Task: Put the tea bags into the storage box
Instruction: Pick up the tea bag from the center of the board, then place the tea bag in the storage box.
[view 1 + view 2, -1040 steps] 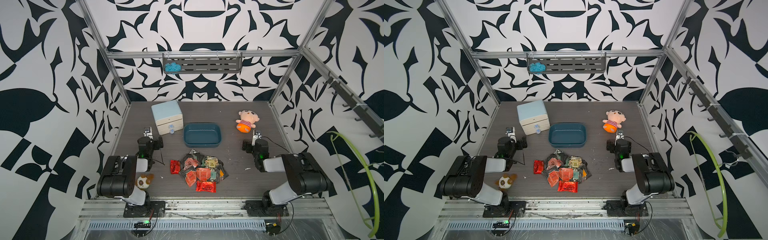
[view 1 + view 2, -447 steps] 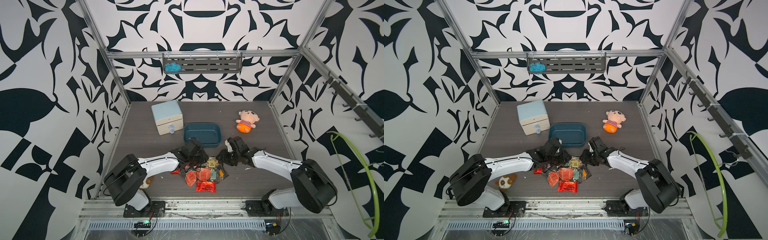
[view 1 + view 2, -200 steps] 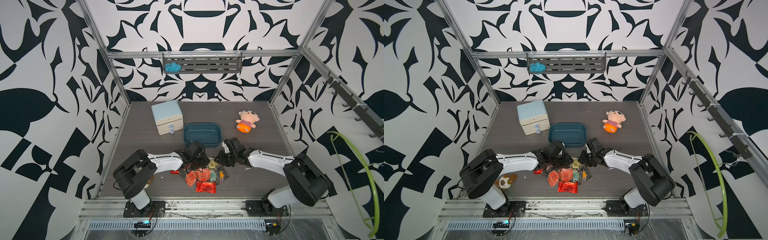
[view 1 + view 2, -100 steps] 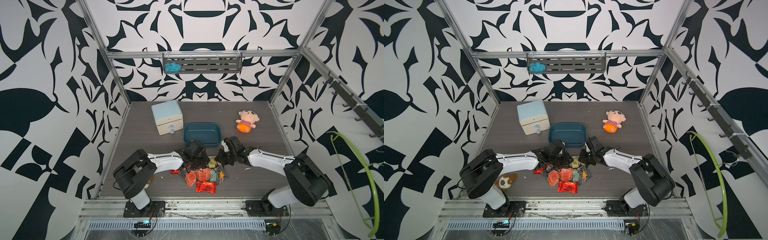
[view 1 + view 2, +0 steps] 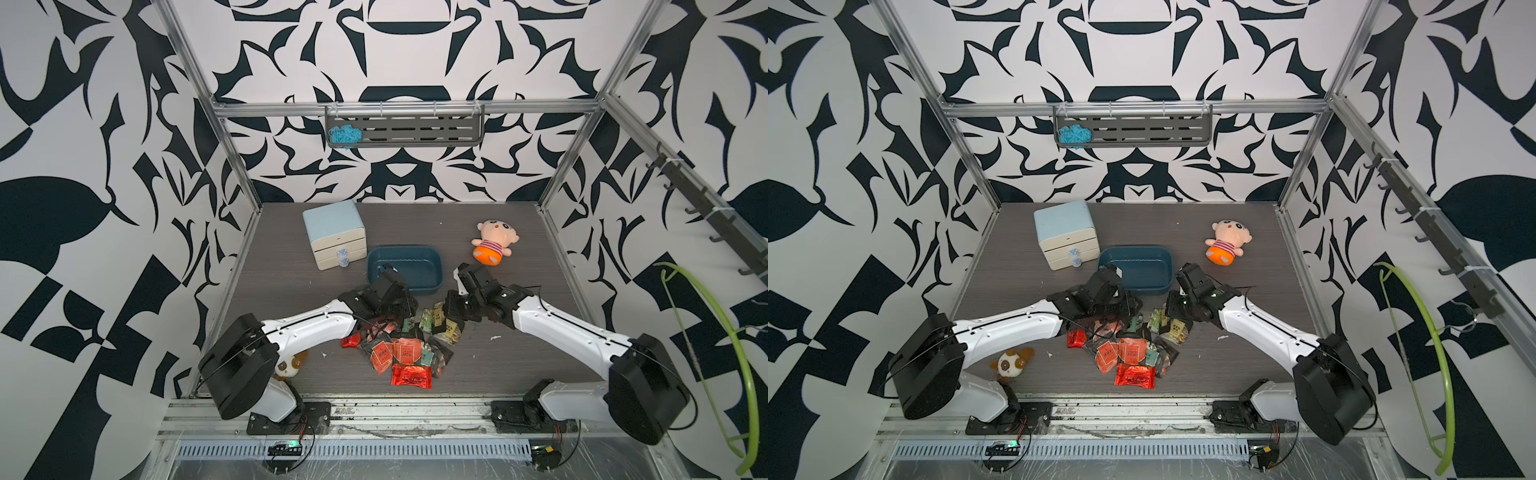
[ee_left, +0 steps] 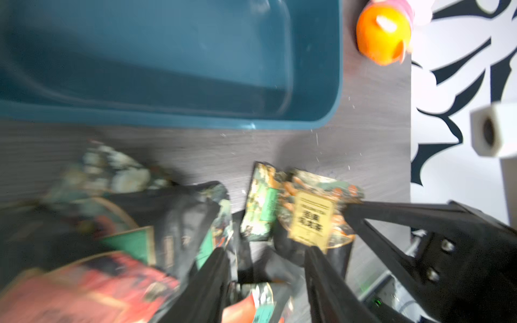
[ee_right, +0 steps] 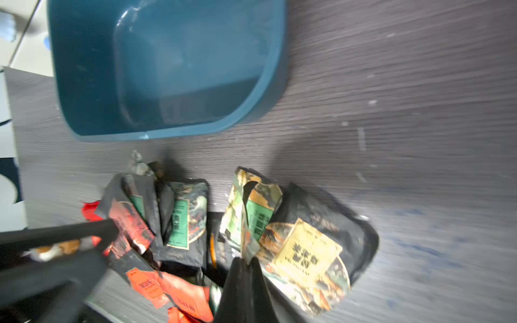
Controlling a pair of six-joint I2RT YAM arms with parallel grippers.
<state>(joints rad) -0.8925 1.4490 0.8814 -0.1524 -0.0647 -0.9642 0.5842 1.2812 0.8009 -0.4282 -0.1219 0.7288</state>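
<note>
Storage box [image 5: 415, 270]: we find a shallow dark teal tray with rounded corners and no lid, upright; its interior is bare where visible.
Tea bags [image 5: 405, 345]: a loose, overlapping heap of flat foil sachets just in front of the box, not touching it.
Far edge of heap: we note a green-labelled sachet [image 7: 257, 218] and a beige-labelled sachet [image 7: 306, 251], both crumpled and tilted.
Near edge of heap: a shiny red sachet [image 5: 410, 376] lies flat.
Count: we cannot tell; sachets overlap.
</note>
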